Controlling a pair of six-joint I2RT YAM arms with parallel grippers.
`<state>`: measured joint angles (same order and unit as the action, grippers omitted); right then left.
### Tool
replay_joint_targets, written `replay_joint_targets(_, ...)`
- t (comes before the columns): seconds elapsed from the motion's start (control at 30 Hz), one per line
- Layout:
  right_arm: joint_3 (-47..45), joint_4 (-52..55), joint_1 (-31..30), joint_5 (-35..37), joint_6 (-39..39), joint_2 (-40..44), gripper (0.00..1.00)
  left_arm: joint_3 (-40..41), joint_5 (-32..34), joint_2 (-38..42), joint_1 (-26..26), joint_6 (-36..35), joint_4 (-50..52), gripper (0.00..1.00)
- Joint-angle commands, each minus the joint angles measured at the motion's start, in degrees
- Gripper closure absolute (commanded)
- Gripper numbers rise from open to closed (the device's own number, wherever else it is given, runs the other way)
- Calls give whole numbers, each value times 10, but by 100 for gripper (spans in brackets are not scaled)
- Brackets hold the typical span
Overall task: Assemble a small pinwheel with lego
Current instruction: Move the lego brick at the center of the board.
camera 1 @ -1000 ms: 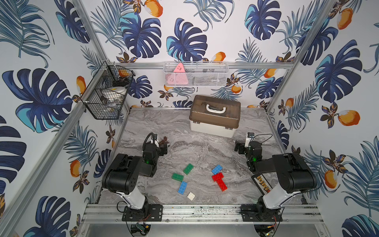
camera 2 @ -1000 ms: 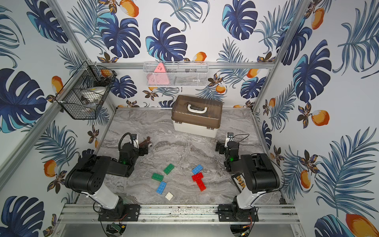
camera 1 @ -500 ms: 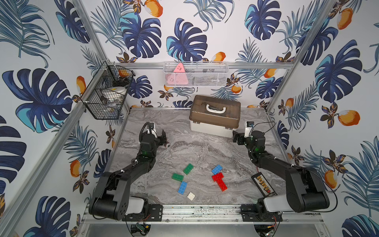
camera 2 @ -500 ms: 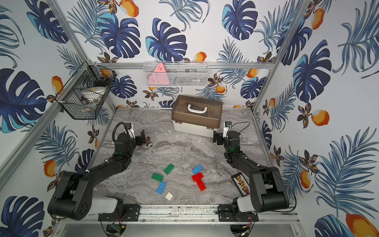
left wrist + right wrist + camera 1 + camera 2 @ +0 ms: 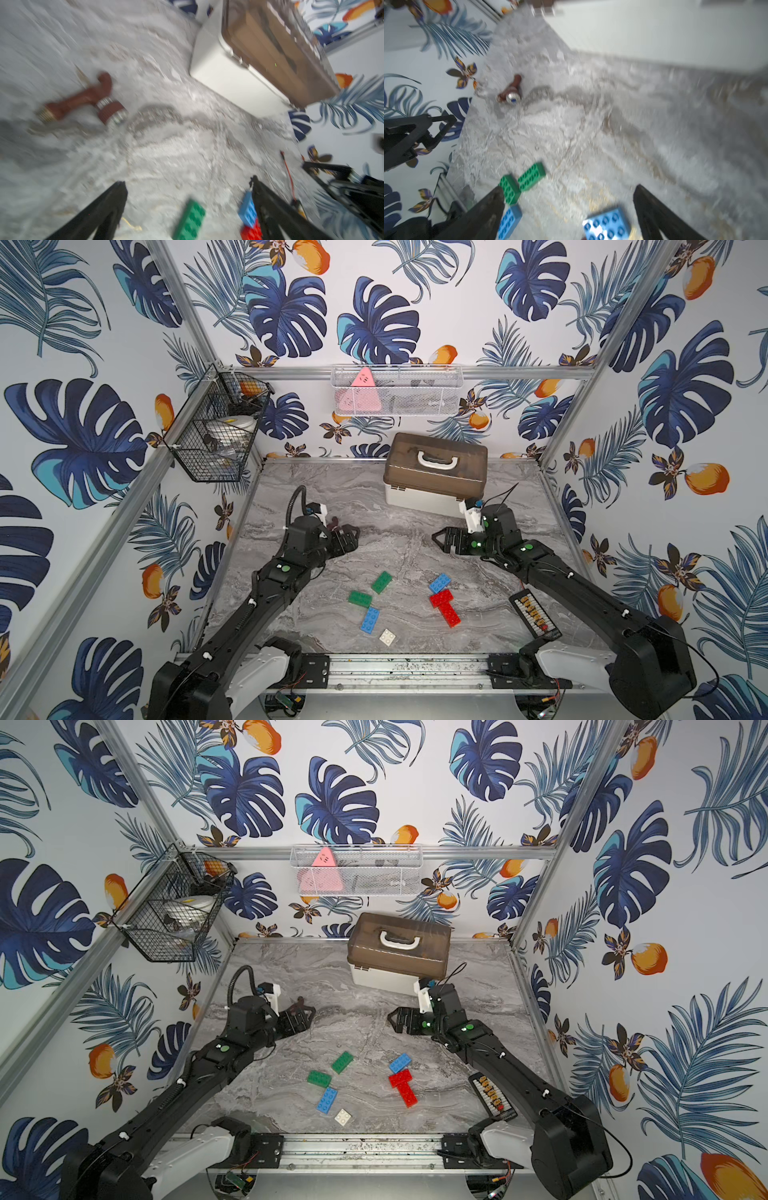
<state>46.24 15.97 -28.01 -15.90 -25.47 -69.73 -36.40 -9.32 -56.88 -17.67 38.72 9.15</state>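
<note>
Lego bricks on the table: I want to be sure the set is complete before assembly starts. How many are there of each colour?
green bricks: 2
blue bricks: 2
red bricks: 2
white brick: 1
Total: 7

no legible text anywhere
</note>
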Motion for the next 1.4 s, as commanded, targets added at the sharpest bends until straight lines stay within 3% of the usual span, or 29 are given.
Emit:
replay_joint_targets(0.0, -4, 128, -39, 42, -90, -9, 3, 15, 0, -7, -80, 103, -3, 1)
replay_joint_targets(0.17, -40, 106, -64, 40, -140, -39, 12, -25, 45, -99, -193, 105, -13, 1)
replay_joint_targets(0.4, -32, 71, -66, 13, -157, -116, 18, -34, 83, -143, -269, 126, -44, 1)
replay_joint_targets(0.53, -14, 67, -66, 9, -153, -157, 21, -37, 85, -144, -272, 125, -40, 2)
replay_joint_targets(0.67, 5, 60, -70, 11, -146, -188, 32, -34, 105, -124, -272, 122, -18, 2)
replay_joint_targets(1.1, 144, 211, -99, 84, -67, -313, 57, -44, 132, -97, -262, 106, 43, 3)
replay_joint_targets(1.2, 183, 239, -105, 96, -25, -340, 64, -21, 113, -72, -231, 130, 38, 4)
replay_joint_targets(1.37, 288, 294, -110, 114, 112, -402, 68, 19, 54, -33, -168, 158, 12, 6)
